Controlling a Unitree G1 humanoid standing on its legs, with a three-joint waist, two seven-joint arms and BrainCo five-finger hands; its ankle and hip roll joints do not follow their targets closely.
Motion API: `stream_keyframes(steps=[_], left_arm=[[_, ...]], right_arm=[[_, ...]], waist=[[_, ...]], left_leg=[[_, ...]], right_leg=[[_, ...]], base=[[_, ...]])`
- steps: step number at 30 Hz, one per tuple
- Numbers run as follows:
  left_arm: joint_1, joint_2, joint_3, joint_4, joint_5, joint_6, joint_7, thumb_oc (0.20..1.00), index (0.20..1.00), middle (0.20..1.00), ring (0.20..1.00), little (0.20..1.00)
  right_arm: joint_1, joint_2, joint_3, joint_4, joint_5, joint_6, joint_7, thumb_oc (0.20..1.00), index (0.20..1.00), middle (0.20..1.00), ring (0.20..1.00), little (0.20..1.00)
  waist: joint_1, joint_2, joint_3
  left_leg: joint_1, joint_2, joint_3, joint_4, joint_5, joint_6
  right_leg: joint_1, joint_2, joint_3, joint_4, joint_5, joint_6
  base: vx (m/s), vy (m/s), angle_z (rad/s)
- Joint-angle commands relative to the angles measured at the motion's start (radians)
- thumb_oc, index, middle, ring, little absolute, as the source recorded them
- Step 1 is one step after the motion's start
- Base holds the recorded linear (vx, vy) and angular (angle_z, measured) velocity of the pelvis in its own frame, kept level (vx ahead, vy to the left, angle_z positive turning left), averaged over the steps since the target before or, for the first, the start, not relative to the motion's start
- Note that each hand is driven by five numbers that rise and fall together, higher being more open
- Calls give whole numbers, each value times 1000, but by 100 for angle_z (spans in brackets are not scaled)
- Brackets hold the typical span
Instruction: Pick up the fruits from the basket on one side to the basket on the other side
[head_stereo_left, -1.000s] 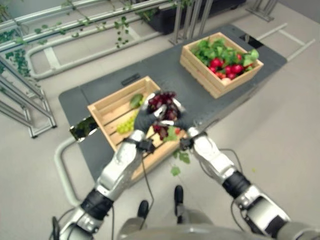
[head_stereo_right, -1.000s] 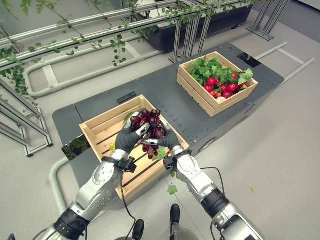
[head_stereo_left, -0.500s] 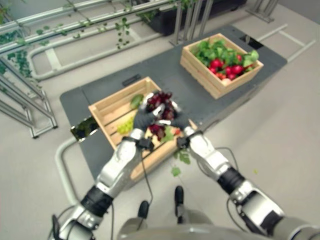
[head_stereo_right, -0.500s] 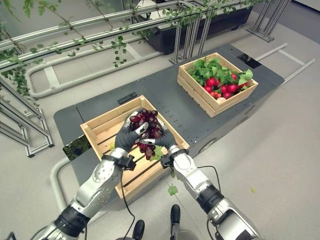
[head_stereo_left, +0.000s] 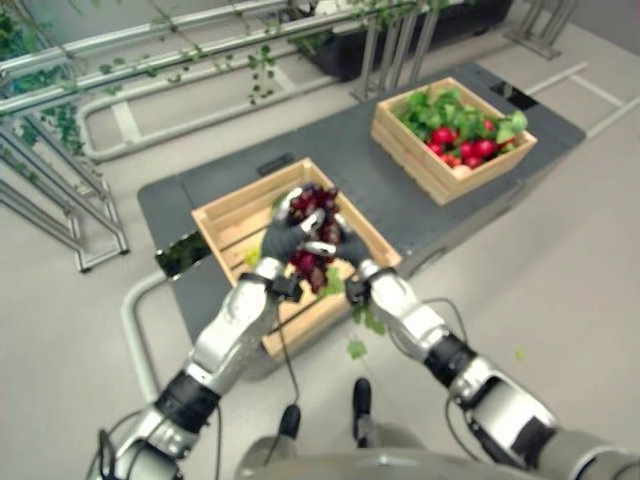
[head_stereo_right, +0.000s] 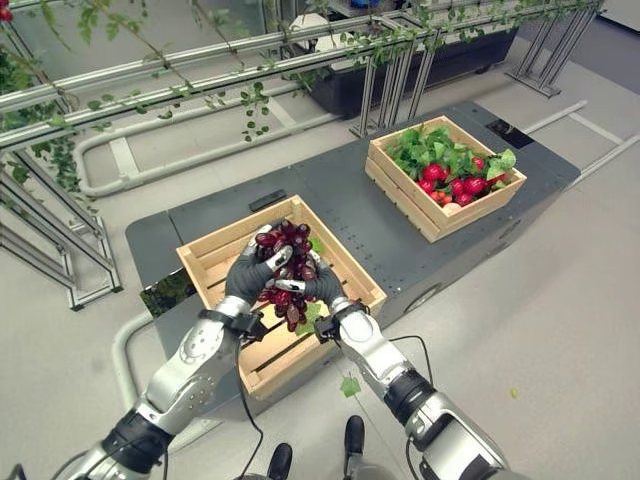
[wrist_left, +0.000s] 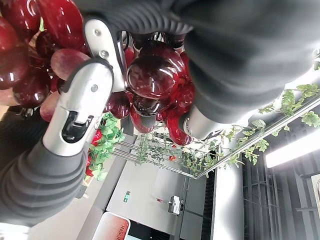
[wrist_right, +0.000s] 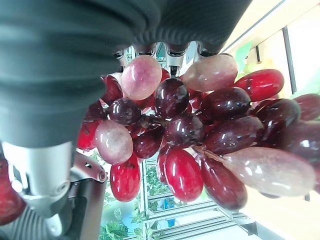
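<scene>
the left hand (head_stereo_right: 250, 277), with the right hand (head_stereo_right: 322, 288) open beside it, is still cupping the red grape bunch (head_stereo_right: 287, 272) in curled fingers, holding it over the near crate (head_stereo_right: 205, 262) as a second ago; transfer is barely starting; rightward, the far crate (head_stereo_right: 400, 198) is waiting on the grey tabletop (head_stereo_right: 340, 215); vine-draped metal rails (head_stereo_right: 180, 70) are running behind.

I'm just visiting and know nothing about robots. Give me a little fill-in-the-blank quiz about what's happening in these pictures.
1. The left robot hand, with the right robot hand open beside it, holds a bunch of dark red ____.
2. The bunch hangs above the ____ wooden crate.
3. The far crate holds red fruit among green ____.
4. Both crates stand on a dark grey ____.

Missing words: grapes; near; leaves; platform
</scene>
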Motion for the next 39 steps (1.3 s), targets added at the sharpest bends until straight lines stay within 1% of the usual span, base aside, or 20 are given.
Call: stream_keyframes(steps=[1,10,18,21,30,39], left_arm=[[-182,-101,-137,-174,-40,-93,-97,200,200,200,200,200],[-199,-112,-141,-176,-40,-99,-91,200,200,200,200,200],[-190,-99,-102,-173,-24,-105,-83,200,200,200,200,200],[-192,-101,-100,-171,-28,-106,-80,200,200,200,200,200],[-184,-103,-112,-166,-34,-106,-85,200,200,200,200,200],[-202,-119,-146,-139,-45,-99,-86,200,200,200,200,200]], right_arm=[[-120,103,36,113,-4,17,-1,1000,1000,1000,1000,1000],[-111,113,43,131,-7,13,1,1000,1000,1000,1000,1000],[-17,61,41,60,-42,15,27,1000,1000,1000,1000,1000],[-9,61,38,56,-40,16,29,1000,1000,1000,1000,1000],[-22,73,32,51,-28,9,19,1000,1000,1000,1000,1000],[-64,109,40,89,-6,11,3,1000,1000,1000,1000,1000]], waist=[[36,-5,-15],[36,-2,-16],[23,0,-17],[20,0,-17],[18,-2,-21],[16,-5,-27]], left_leg=[[-4,-42,-33,-45,-73,38],[-2,-44,-30,-44,-74,39],[-2,-41,-28,-44,-73,38],[-3,-40,-26,-44,-73,37],[0,-39,-20,-43,-74,39],[0,-39,-14,-42,-74,40]], right_leg=[[49,5,11,5,-133,87],[48,5,13,5,-133,88],[47,2,14,5,-132,90],[45,2,14,5,-131,89],[44,4,21,5,-129,90],[39,8,29,5,-124,89]], base=[[0,0,0],[0,0,0],[0,0,0],[0,0,0],[0,0,0],[0,0,0]])
